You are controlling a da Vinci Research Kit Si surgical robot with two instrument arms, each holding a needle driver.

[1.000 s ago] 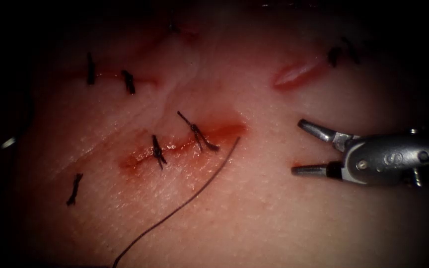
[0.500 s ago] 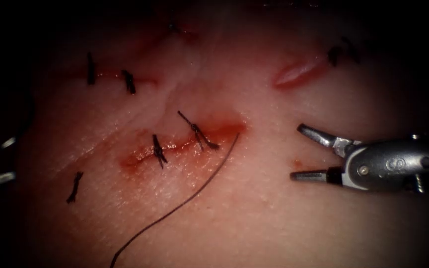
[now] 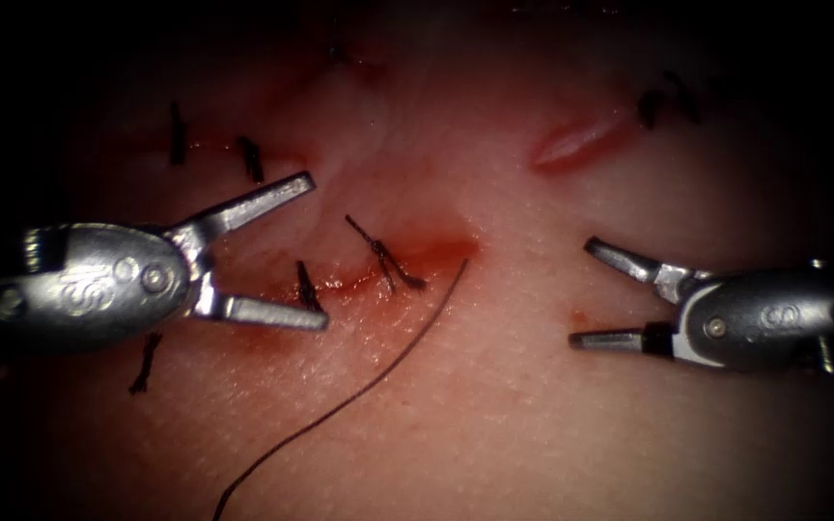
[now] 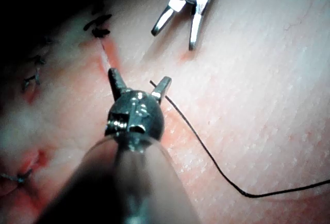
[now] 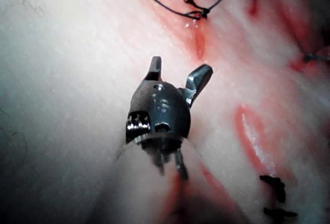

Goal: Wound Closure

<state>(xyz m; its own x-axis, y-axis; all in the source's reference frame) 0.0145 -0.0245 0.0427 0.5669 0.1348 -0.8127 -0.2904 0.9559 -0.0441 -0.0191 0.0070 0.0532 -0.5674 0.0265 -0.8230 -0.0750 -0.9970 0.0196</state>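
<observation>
Endoscope view: left tool (image 3: 316, 249) sits over the left end of the cut (image 3: 359, 280), jaws spread wide, holding nothing. One jaw points up past the cut's upper edge; the other lies along its lower edge, beside the left knotted stitch (image 3: 306, 285). A second knotted stitch (image 3: 383, 256) crosses the cut further right. Right tool (image 3: 586, 291) hangs over bare tissue (image 3: 494, 415) well to the right of the cut, jaws also parted and empty.

Thread (image 3: 359, 391) lies loose on the tissue, running from the cut's right end down and to the left; neither tool touches it. Red fluid (image 3: 436, 253) stains the cut's right end.

Left wrist view: left tool (image 4: 139, 83) open, thread (image 4: 206, 154) passing just beside one jaw, right tool (image 4: 174, 37) beyond.

Right wrist view: right tool (image 5: 178, 68) open above the tissue.

Needle: could not find it.
</observation>
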